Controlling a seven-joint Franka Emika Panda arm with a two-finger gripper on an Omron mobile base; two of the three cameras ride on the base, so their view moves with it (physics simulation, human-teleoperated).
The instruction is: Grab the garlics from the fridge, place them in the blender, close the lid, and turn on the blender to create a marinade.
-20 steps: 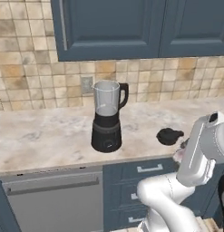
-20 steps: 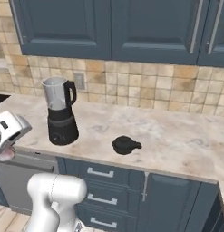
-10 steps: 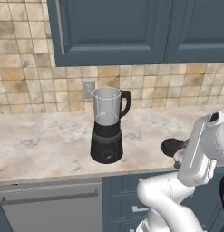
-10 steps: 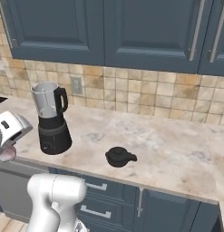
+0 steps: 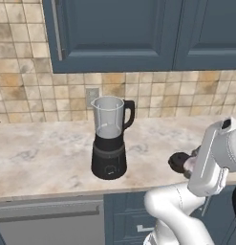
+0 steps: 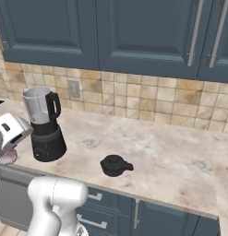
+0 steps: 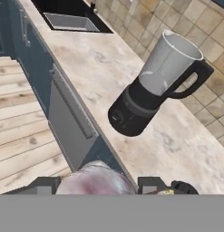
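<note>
One blender (image 5: 110,143) on the desk (image 5: 43,153), jar open and empty. One lid (image 6: 114,165) lying on the desk, well apart to its right. One garlic (image 7: 95,180), pale pinkish-white, clamped between the gripper (image 7: 97,185) fingers, off the desk's front edge. Whole view shifted since earlier from base travel; blender now nearer.

Blender (image 5: 109,148): black base, clear jar. Lid (image 6: 115,165) black. Garlic (image 7: 95,180) pinkish-white. Counter (image 6: 171,152) beige marbled.
</note>
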